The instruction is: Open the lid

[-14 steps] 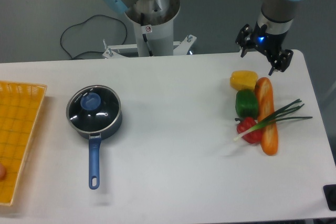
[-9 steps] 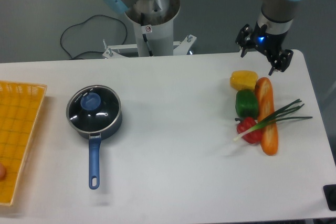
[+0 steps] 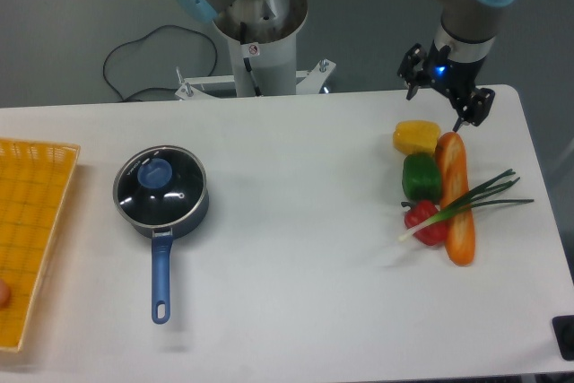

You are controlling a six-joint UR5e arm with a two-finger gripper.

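At worktop's far right corner: gripper (image 3: pixel 446 96) shifted slightly leftward since earlier frames, jaws spread wide, nothing held. Lid (image 3: pixel 160 185) seated on saucepan (image 3: pixel 164 213), well apart; approach only begun.

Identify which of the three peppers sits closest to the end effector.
The yellow pepper, topmost of the stack, just below the end effector; the green pepper and red pepper lie farther down.

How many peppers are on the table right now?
3, clustered at the table's right side: the yellow pepper farthest back, the green pepper just in front of it, and the red pepper nearest, partly under the spring onion. None seem hidden.
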